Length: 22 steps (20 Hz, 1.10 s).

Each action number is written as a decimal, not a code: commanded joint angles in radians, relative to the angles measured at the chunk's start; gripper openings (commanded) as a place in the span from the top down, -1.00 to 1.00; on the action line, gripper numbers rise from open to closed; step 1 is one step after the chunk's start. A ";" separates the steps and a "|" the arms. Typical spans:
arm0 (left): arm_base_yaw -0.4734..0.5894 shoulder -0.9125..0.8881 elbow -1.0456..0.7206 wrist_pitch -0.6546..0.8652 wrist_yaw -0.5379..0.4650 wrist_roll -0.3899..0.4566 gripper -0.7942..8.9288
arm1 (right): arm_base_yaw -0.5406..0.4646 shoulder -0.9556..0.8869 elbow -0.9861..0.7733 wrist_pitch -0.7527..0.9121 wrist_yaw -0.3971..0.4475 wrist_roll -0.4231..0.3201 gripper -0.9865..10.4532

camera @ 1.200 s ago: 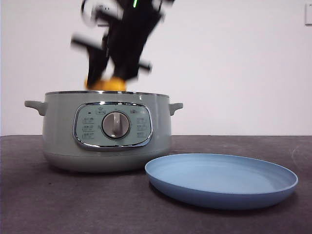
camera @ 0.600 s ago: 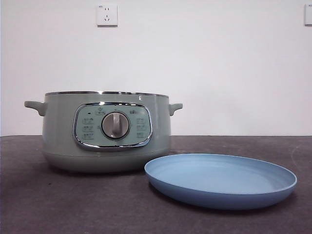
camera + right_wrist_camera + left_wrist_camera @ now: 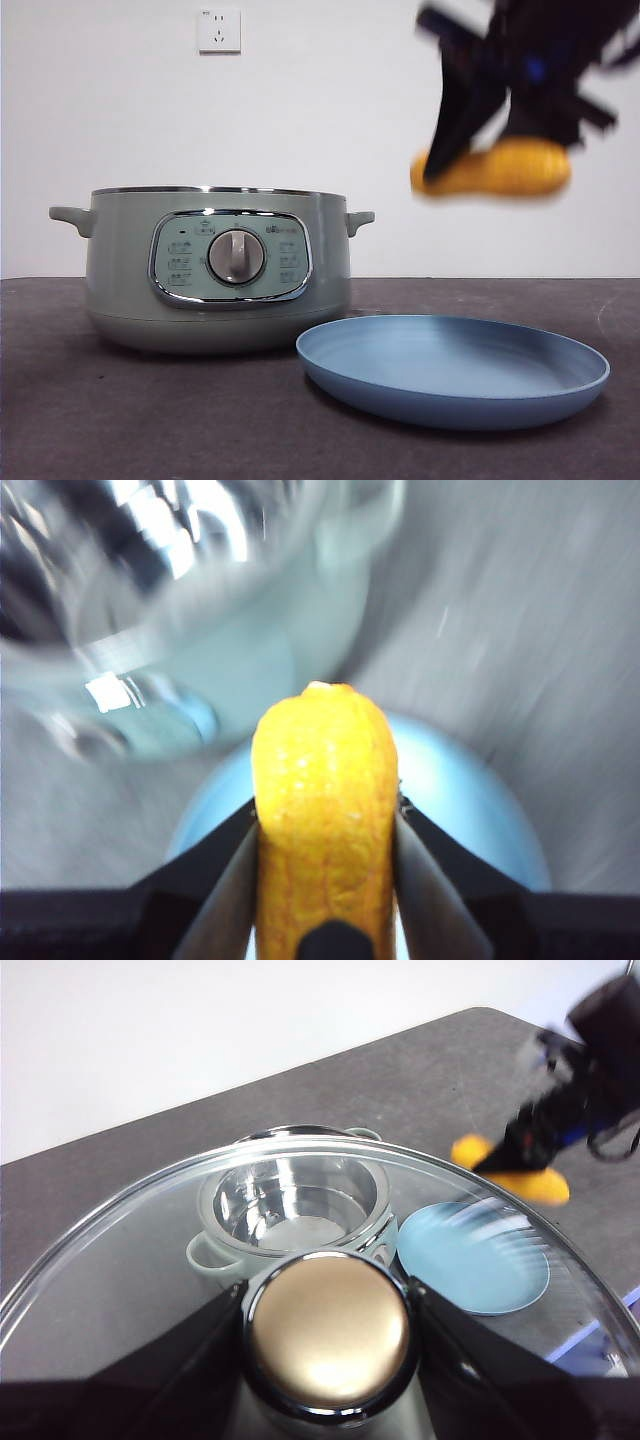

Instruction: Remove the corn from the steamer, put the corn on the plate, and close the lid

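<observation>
My right gripper (image 3: 490,150) is shut on the yellow-orange corn (image 3: 495,168) and holds it in the air above the light-blue plate (image 3: 455,372); in the right wrist view the corn (image 3: 322,810) sits between the jaws over the plate (image 3: 460,790). The sage-green steamer (image 3: 215,268) stands open and empty on the table, left of the plate. My left gripper (image 3: 328,1330) is shut on the knob of the glass lid (image 3: 150,1250), held high above the steamer (image 3: 295,1205). The left wrist view also shows the right gripper with the corn (image 3: 515,1170) by the plate (image 3: 475,1255).
A dark table (image 3: 150,420) carries the steamer and the plate. A white wall with a socket (image 3: 219,30) is behind. The table's edge shows near the plate in the left wrist view (image 3: 590,1335).
A second ago the gripper lifted the corn over the steamer, then left the view. Now it is back at the upper right, holding the corn above the plate.
</observation>
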 commanded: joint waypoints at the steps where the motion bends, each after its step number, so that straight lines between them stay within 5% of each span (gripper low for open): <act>1: -0.003 -0.005 0.011 0.021 0.003 -0.006 0.85 | 0.015 0.040 -0.101 0.150 -0.003 0.091 0.85; 16: -0.003 0.032 0.011 0.047 0.004 -0.006 0.85 | 0.048 0.355 -0.164 0.368 0.056 0.163 0.85; 18: -0.003 0.053 0.011 0.063 0.018 -0.006 0.85 | 0.048 0.354 -0.164 0.369 0.056 0.163 0.74; 22: -0.003 0.119 0.011 0.147 0.055 -0.006 0.85 | 0.049 0.326 -0.164 0.369 0.049 0.161 -0.05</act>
